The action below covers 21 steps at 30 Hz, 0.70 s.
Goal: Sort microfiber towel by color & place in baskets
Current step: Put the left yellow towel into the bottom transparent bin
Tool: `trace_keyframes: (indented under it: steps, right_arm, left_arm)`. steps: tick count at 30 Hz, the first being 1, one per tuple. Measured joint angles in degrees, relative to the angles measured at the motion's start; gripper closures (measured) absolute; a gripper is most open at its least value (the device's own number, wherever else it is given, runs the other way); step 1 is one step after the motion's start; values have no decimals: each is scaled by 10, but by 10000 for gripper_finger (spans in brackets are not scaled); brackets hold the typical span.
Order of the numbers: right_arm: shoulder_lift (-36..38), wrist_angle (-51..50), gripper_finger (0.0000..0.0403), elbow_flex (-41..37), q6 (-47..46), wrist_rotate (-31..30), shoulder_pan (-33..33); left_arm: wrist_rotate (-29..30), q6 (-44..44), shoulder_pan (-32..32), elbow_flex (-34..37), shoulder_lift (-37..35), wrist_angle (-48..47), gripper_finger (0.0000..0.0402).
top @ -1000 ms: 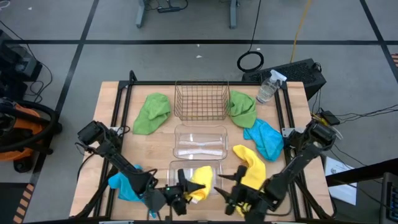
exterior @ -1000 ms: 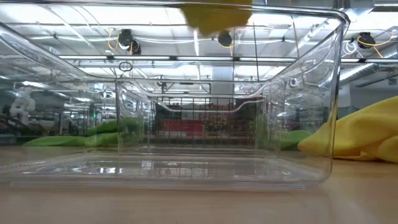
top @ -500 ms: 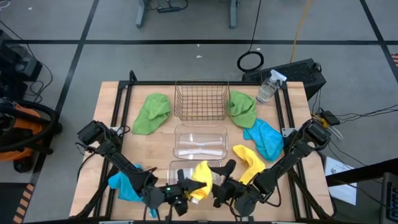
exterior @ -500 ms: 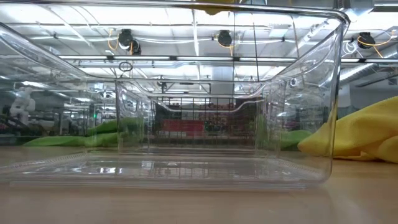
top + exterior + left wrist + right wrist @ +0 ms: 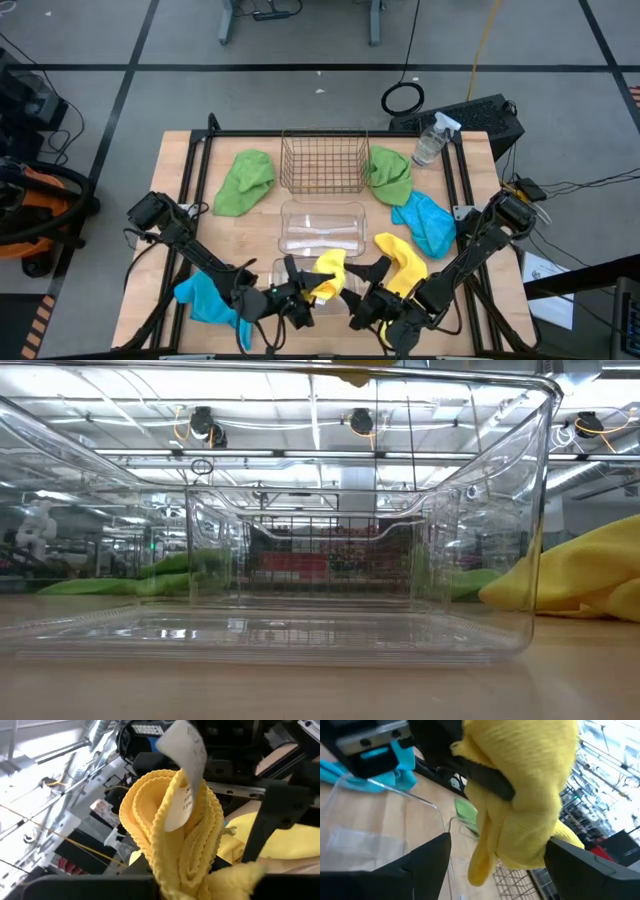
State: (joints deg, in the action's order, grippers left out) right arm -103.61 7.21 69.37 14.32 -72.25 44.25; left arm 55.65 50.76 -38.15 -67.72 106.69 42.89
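My left gripper is shut on a bunched yellow towel with a white tag, above the near clear basket. Only the towel's lower tip shows in the low view. My right gripper is open just to its right, its fingers standing on either side of the towel's hanging end without touching. A second yellow towel lies on the table. Two green towels flank the wire basket. Blue towels lie at the right and near left. My left gripper pinches the yellow towel's bunched folds between its two fingers, several layers together. It comes in about level from the table's left, one finger lying across the bundle. The towel is lifted clear, its free end drooping over the near clear basket.
A second clear basket stands between the near one and the wire basket. A clear spray bottle stands at the far right corner. A black frame rail runs along the table's sides.
My left gripper has risen and moved a little toward the far edge, carrying the yellow towel up until only its tip shows in the low view. My right gripper has rolled at the wrist and moved in toward the towel.
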Motion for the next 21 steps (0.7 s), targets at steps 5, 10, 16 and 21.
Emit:
trace_keyframes:
  steps: [5,10,16,21]
  right_arm:
    - [5,-51,101,0,-13,9,6]
    - [10,-98,110,0,-29,61,34]
    - [10,-87,121,0,-15,5,80]
    - [15,-76,117,-2,-70,14,84]
  left_arm:
    - [23,-9,-6,0,0,2,363]
    - [8,-21,-32,0,0,32,363]
    - [-67,-19,-65,0,0,120,363]
    - [-176,-23,-73,0,0,164,363]
